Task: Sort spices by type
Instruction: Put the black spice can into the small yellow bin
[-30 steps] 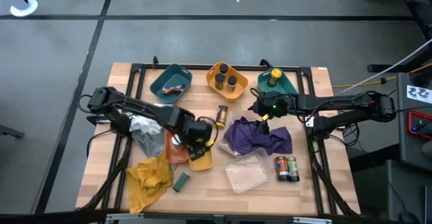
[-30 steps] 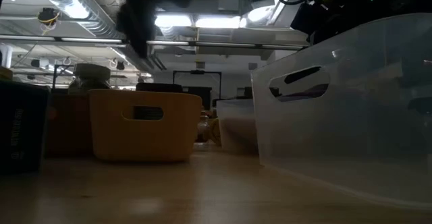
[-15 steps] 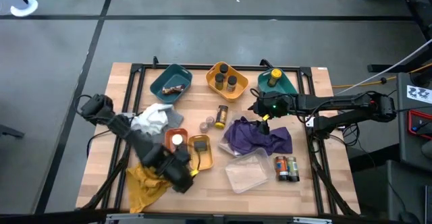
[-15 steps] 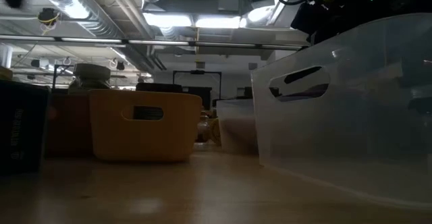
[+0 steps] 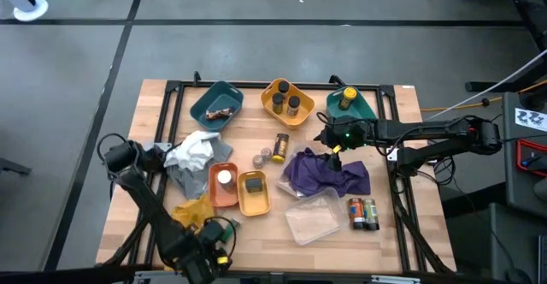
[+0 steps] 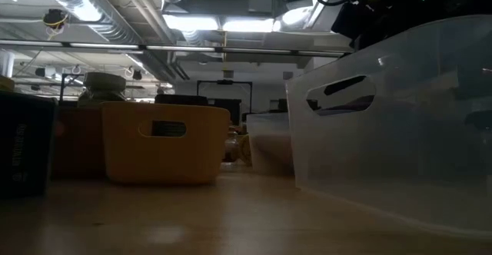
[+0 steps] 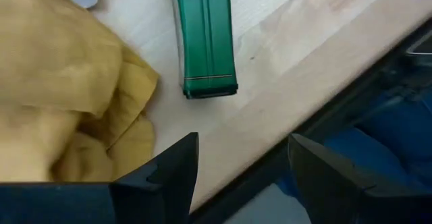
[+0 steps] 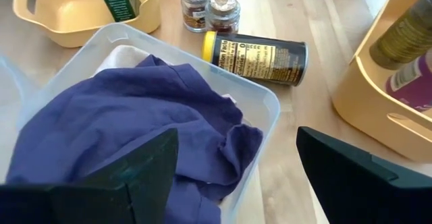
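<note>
My left gripper [image 7: 243,177] is open over the table's near edge [image 5: 214,236], just short of a flat green tin [image 7: 204,38] that lies flat on the wood beside the yellow cloth [image 7: 61,82]. My right gripper [image 8: 236,177] is open above the purple cloth [image 8: 135,129] in a clear tray [image 5: 329,151]. A yellow-lidded jar [image 8: 256,52] lies on its side near two small upright jars [image 8: 209,5]. A dark tin [image 5: 253,184] sits in a yellow tray, and a white-lidded jar [image 5: 224,178] in an orange tray.
Along the far edge stand a teal tray [image 5: 217,104], a yellow tray with three jars [image 5: 285,103] and a teal tray with a yellow-lidded jar [image 5: 348,98]. Two jars [image 5: 362,212] stand beside an empty clear tray [image 5: 312,220]. A grey-white cloth [image 5: 192,156] lies on the left.
My left gripper has swung from above the yellow tray in the table's middle toward the near edge, ending by the green tin. This uncovered the dark tin in the yellow tray and the two small jars. The right arm has kept still.
</note>
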